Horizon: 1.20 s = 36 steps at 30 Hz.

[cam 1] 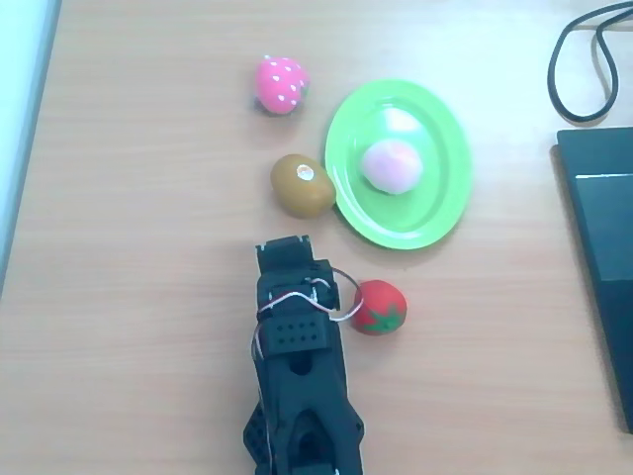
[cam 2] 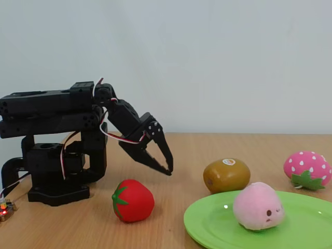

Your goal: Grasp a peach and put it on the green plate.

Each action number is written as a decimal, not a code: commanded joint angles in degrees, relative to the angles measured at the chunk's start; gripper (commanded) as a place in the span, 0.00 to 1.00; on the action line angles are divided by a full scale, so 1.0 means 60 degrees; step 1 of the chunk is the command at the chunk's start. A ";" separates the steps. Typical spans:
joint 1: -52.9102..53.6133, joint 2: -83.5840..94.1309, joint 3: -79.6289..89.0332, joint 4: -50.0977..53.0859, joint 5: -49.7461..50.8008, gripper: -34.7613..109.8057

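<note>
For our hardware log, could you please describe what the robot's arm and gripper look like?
The arm is matte black plastic built from blocky segments on a black base, with thin red and white cables looping along its joints. The gripper has two black, tapering, claw-like fingers. A perforated black panel shows on top in the overhead view.

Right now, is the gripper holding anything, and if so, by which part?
Nothing is held. The gripper hangs empty above the table with its fingers together, and the peach lies on the green plate, apart from it.
</note>
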 commanded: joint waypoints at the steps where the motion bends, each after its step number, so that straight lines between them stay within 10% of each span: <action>1: -0.0059 0.0220 0.0117 0.0396 0.0190 0.19; 36: -0.0205 0.0220 -0.0161 0.1699 0.0952 0.18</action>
